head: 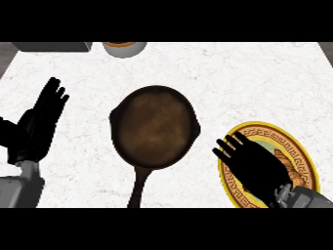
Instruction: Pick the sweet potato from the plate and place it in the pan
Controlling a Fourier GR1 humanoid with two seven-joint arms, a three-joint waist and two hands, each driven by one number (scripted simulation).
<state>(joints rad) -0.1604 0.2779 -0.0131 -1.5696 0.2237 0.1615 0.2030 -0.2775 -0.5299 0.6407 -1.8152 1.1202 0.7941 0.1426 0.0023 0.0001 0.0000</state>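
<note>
Sweet potato (pixel 288 163) is lying on the plate (pixel 267 125) at the counter's right, its orange-brown skin showing just beside the right hand.

From the left, the left hand (pixel 35 127) is resting open near the counter's (pixel 219 73) left edge, fingers straight and pointing up, holding nothing. Bare white marbled top is lying between it and the pan.

Along the far edge, a grey box (pixel 53 46) is sitting towards the left corner. A bowl (pixel 124 48) with something orange in it is standing just right of the box. Both are well apart from the hands.

The pan (pixel 155 127) is sitting mid-counter, its brown inside bare and its handle (pixel 138 188) pointing toward the near edge. A strip of open counter is separating its right rim from the plate.

The right hand (pixel 252 163) is hovering over the plate's left half, fingers spread and straight, gripping nothing. Whether it is touching the sweet potato I cannot tell.

The plate is showing a yellow rim and a patterned brown band, with bare counter lying on beyond its right side.
</note>
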